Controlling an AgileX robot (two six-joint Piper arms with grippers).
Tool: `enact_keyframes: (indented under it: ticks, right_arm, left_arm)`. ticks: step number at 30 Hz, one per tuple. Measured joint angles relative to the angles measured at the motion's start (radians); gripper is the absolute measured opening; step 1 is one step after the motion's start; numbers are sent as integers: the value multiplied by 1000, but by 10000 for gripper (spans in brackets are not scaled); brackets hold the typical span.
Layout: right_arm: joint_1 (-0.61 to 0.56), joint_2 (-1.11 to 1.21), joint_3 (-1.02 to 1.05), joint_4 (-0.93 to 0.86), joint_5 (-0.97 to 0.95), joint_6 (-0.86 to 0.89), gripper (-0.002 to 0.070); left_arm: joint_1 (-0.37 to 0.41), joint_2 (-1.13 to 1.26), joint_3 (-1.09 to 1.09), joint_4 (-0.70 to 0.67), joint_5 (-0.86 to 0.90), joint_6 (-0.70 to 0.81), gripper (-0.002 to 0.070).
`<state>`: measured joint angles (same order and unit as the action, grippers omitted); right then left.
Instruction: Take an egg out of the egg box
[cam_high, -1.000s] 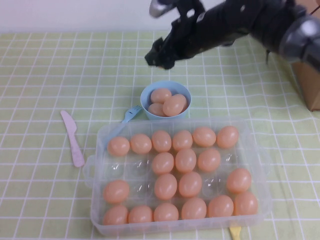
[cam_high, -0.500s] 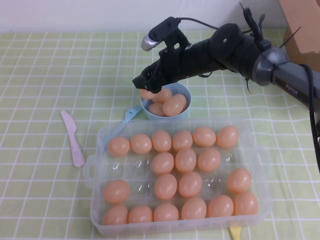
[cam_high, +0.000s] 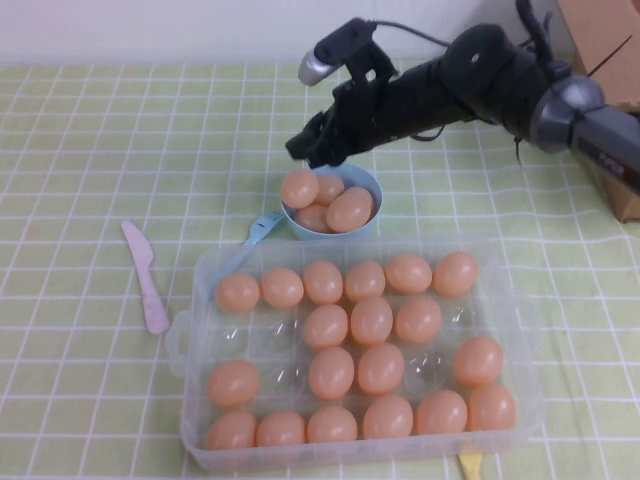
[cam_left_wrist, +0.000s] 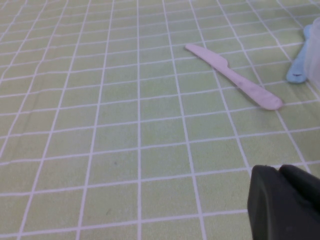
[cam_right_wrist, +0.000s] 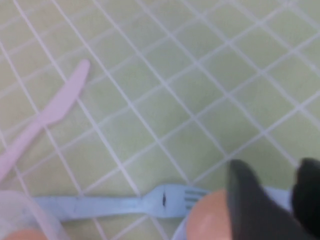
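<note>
The clear egg box (cam_high: 522, 318) sits at the front of the table with several peach-orange eggs in its cups and a few empty cups. One egg (cam_high: 299, 188) lies at the left rim of the light-blue bowl (cam_high: 368, 182), on top of other eggs. It also shows in the right wrist view (cam_right_wrist: 207, 220), beside one finger. My right gripper (cam_high: 316, 150) hovers just above that egg, open and empty (cam_right_wrist: 272, 170). My left gripper (cam_left_wrist: 280, 172) is shut and empty, low over the tablecloth, and out of the high view.
A pink plastic knife (cam_high: 146, 277) lies left of the box. A blue fork (cam_high: 262, 226) lies between the bowl and the box. A brown cardboard box (cam_high: 610, 60) stands at the far right. A yellow utensil tip (cam_high: 469, 464) pokes out at the front edge.
My right gripper came down to the bowl's left rim with an egg, then let it go and rose slightly to the right. The egg now rests in the bowl.
</note>
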<state>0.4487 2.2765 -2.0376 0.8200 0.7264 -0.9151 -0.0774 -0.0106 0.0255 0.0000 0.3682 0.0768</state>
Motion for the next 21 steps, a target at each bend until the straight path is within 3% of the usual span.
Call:
enact_keyframes:
  ticks: [1,2,5,13,21]
  right_arm:
    - [0,-20,0,0,3,0,191]
    - [0,-41,0,0,4,0,121]
    - [-8,-108,0,3,30,9,25]
    - [-23,-305,63,15,102,18,-13]
    - [-23,-620,468,138,-166,-114,-15]
  left_arm:
    - [0,0,0,0,0,0,-5]
    - [0,0,0,0,0,0,-5]
    - [0,0,0,0,0,0,-5]
    - [0,0,0,0,0,0,-5]
    - [0,0,0,0,0,0,-5]
